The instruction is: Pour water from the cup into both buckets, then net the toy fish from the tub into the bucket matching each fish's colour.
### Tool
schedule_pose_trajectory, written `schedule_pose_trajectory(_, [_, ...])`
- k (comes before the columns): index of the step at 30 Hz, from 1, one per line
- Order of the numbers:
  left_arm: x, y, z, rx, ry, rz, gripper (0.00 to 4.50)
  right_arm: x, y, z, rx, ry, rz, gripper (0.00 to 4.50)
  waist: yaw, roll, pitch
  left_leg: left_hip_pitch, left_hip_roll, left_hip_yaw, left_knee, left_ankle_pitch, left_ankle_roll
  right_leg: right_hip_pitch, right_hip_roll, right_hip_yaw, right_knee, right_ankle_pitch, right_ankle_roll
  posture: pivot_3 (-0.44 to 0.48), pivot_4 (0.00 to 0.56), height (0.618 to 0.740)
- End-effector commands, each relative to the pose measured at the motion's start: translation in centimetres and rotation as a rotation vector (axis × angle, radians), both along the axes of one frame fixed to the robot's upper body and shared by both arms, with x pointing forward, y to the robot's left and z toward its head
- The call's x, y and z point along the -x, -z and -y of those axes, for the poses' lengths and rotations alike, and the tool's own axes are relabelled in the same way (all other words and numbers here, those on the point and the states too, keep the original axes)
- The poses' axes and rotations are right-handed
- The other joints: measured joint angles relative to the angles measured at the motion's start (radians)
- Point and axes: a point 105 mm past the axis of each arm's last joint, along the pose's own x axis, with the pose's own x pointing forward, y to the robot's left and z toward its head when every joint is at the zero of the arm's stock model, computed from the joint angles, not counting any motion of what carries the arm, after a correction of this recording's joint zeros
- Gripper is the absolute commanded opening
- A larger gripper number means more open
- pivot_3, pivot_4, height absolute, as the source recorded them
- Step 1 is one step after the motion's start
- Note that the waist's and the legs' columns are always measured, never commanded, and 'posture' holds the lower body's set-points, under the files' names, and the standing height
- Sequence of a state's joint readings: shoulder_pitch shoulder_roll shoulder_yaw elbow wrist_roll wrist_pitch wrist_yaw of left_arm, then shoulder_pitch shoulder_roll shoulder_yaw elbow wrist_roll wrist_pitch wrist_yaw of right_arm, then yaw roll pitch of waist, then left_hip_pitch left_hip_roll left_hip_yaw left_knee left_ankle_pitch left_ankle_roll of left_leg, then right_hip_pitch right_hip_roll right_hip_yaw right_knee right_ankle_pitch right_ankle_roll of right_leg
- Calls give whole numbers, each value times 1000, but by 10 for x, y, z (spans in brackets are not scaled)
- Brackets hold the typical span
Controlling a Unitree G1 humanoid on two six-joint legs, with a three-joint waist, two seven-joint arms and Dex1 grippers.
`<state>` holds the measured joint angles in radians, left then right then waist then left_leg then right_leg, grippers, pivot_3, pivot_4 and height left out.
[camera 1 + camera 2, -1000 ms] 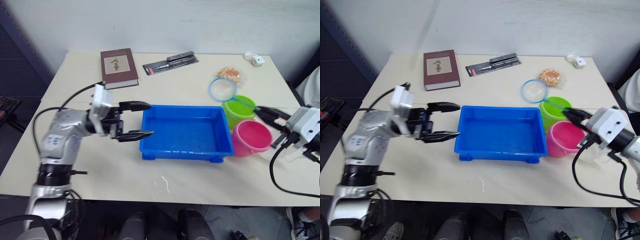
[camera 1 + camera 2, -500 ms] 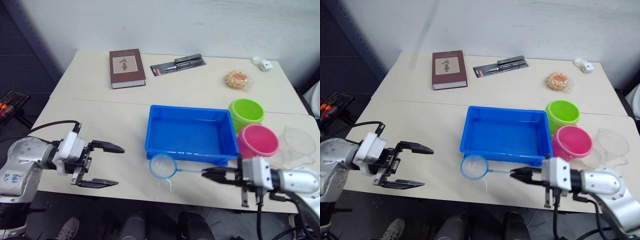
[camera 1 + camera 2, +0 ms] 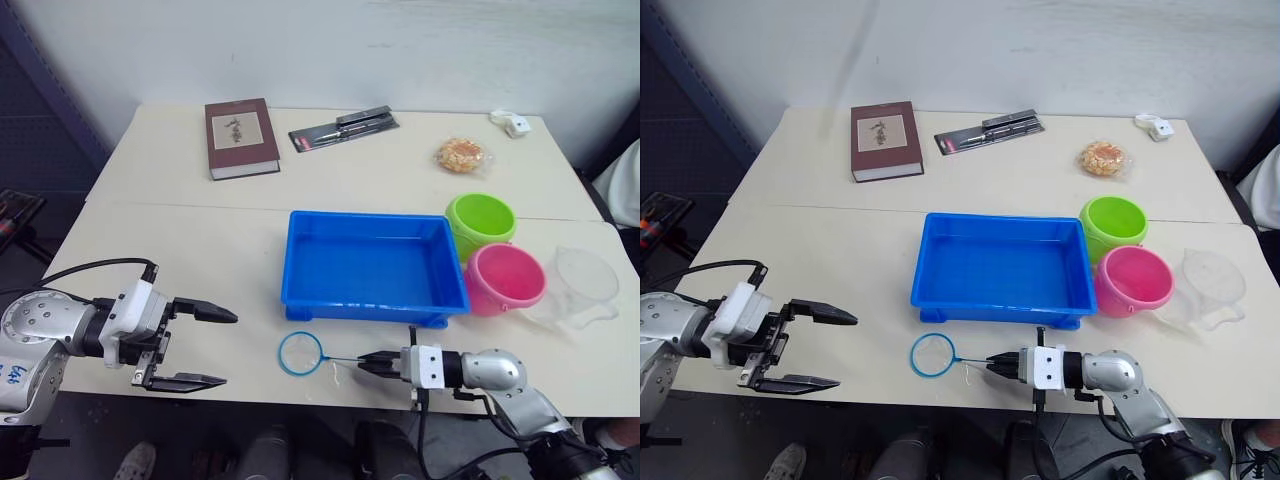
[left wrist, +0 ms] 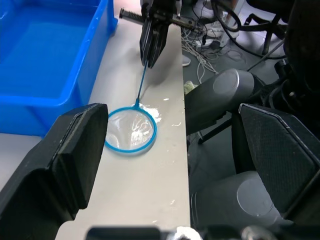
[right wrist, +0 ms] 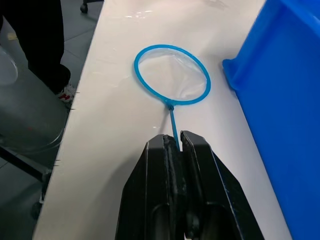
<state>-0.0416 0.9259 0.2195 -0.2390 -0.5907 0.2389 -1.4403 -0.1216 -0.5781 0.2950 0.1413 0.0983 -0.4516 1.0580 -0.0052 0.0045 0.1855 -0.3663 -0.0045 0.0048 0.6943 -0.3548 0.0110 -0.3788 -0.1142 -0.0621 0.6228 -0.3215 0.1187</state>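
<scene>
At the lower middle of the frame: the net (image 3: pixel 300 353) lies flat on the worktop (image 3: pixel 240 270), just in front of the tub (image 3: pixel 374 266) and apart from it.
Right tool (image 3: pixel 366 362): fingers pressed together on the net's thin handle, low at the near edge of the worktop.
Left tool (image 3: pixel 206 346): fingers spread wide, holding nothing — at the lower left of the frame, well apart from the tub.
Tub: centre of the frame; no toy fish can be made out in it, so the netting looks finished.
Buckets: the lime green bucket (image 3: pixel 480 222) and the pink bucket (image 3: pixel 504 277) stand touching, just right of the tub; what lies inside them cannot be told.
Cup (image 3: pixel 582 285): at the right edge of the frame beside the pink bucket, on the worktop, seemingly empty — the pouring judged done.
Left to do: by the look of it, only letting go of the net, if that.
Upper part of the frame: a book (image 3: pixel 239 136), a dark packet of pens (image 3: pixel 343 127) and a wrapped snack (image 3: pixel 462 153), all clear of the work.
</scene>
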Motion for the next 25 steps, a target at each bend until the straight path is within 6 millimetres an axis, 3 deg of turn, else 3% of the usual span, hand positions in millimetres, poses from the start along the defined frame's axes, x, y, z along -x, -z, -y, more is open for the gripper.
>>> schedule_pose_trajectory(1, [-3, -3, 0, -19, 1, 20, 4500, -6, -8, 2, -13, -8, 14, 1673, 0, 0, 0, 0, 0, 0, 0, 0, 0, 0, 0, 0, 0, 0, 0, 0, 150, 738])
schedule_pose_trajectory(6, [-7, -1, -4, -36, -9, 10, 4500, -2, -29, 7, -42, -49, 26, 4110, 2, 1, 0, 0, 0, 0, 0, 0, 0, 0, 0, 0, 0, 0, 0, 0, 150, 738])
schedule_pose_trajectory(7, [-7, -1, -8, -35, -26, -10, 4500, 6, -45, 14, -56, -65, 28, 4485, 4, 1, 1, 0, 0, 0, 0, 0, 0, 0, 0, 0, 0, 0, 0, 0, 150, 738])
schedule_pose_trajectory(10, [-13, 1, -23, -52, -99, -4, 4500, 25, -76, 36, -47, -68, 21, 4485, 11, 4, 3, -2, -1, -1, 0, 0, 1, 0, -1, -1, -1, 0, 0, 0, 150, 738])
schedule_pose_trajectory(13, [-22, 11, -48, -127, -233, 40, 4500, 38, -98, 74, 18, 33, 39, 4485, 11, 4, 2, -1, 1, -2, 0, -1, 1, 1, -2, -2, -2, 0, 0, 0, 150, 738])
schedule_pose_trajectory(16, [-23, 23, -68, -148, -338, 50, 4500, 53, -109, 102, 47, 108, 43, 4485, 13, 3, 2, 1, 1, -1, -2, -1, 0, 2, -1, -2, -3, 0, 0, 0, 150, 738])
schedule_pose_trajectory(20, [-23, 43, -88, -164, -457, 58, 4500, 65, -123, 162, 133, 319, 66, 4485, 11, 2, 3, 3, 0, 3, -4, -2, 2, 3, -1, -2, -3, 0, 0, 0, 150, 738])
schedule_pose_trajectory(25, [-24, 53, -88, -171, -453, 68, 4500, 71, -133, 203, 170, 432, 112, 4485, 8, 0, 2, 12, 0, 8, -9, -4, 5, 8, -4, 3, -10, 1, 2, 0, 150, 738])
